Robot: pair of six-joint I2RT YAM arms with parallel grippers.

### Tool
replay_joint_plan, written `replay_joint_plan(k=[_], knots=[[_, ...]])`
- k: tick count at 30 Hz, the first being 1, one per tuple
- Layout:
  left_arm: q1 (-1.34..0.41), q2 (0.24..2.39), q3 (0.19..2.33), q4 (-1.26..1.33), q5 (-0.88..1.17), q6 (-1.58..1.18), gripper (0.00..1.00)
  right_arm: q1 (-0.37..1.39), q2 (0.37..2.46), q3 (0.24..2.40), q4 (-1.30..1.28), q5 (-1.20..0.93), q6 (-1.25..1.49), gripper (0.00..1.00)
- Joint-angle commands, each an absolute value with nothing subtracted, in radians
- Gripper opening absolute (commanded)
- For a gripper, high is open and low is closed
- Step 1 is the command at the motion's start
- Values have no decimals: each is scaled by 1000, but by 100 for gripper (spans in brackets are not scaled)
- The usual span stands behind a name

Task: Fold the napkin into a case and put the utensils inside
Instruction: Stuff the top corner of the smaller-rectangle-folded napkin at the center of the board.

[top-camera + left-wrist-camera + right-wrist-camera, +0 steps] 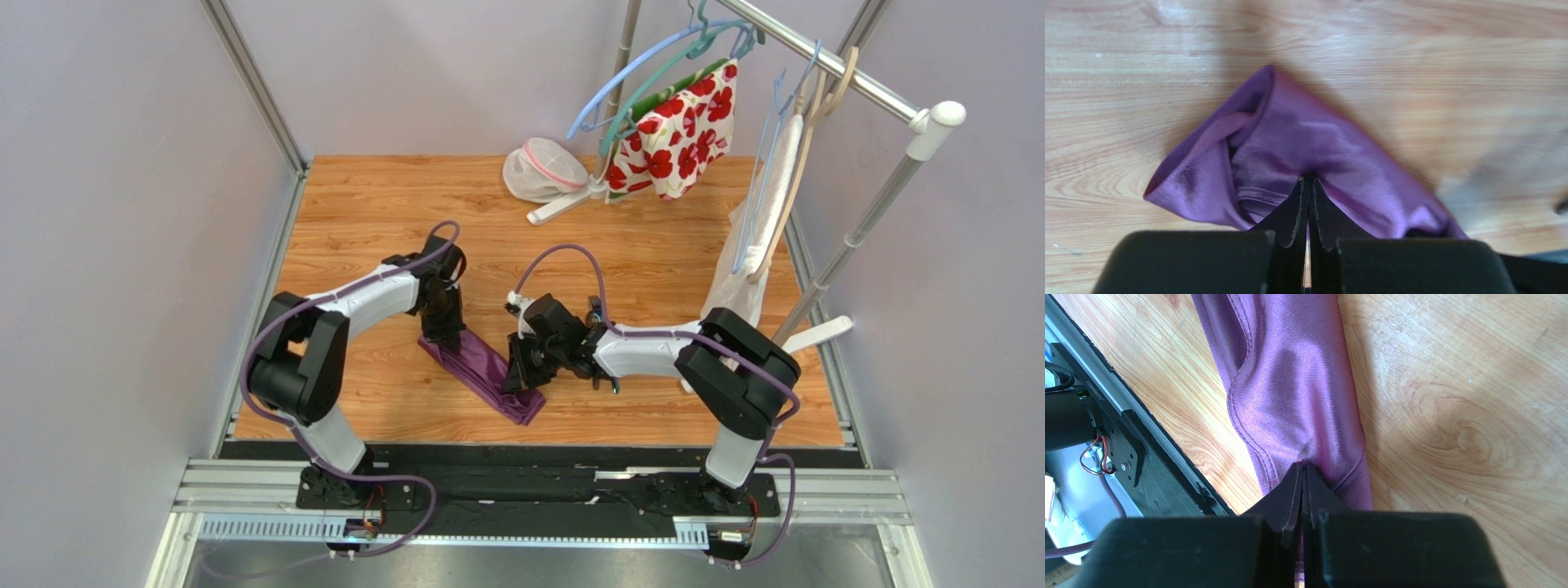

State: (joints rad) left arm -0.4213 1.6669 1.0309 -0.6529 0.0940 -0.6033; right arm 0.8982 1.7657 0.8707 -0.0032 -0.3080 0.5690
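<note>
The dark purple napkin (482,371) lies as a narrow folded strip running diagonally on the wooden table, between my two grippers. My left gripper (444,344) is shut on the strip's far left end. In the left wrist view the cloth (1303,138) bunches up around the pinching tips of the left gripper (1309,179). My right gripper (523,381) is shut on the near right end. In the right wrist view the napkin (1290,386) stretches away from the closed tips of the right gripper (1303,465). The utensils lie partly hidden under my right arm.
A clothes rack (859,80) with hangers stands at the back right. It carries a white cloth with red flowers (677,129) and a white garment (746,270). A white mesh pouch (540,169) lies at the back. The black base rail (1125,441) runs close to the napkin's near end.
</note>
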Motion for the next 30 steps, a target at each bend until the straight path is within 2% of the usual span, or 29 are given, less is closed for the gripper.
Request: replay_joint_plan(k=[1,11,19,23,30], knots=[[-429,1713,1011,-669,48,-611,1,885,1832,813,-207,-173,523,0],[-433,1766,1092,-787,-78,-623,0,859,1753,735,-271,-51,555,0],[-433,1675,997,-684,-46,-575,0,848,1724,707,-278,-2,540,0],[-442,1646,979,-638,38,-564,0,848,1709,724,-271,-26,497,0],[-469,1565,1012,-647,83,-584,3,862,1597,771,-298,-119,431,9]])
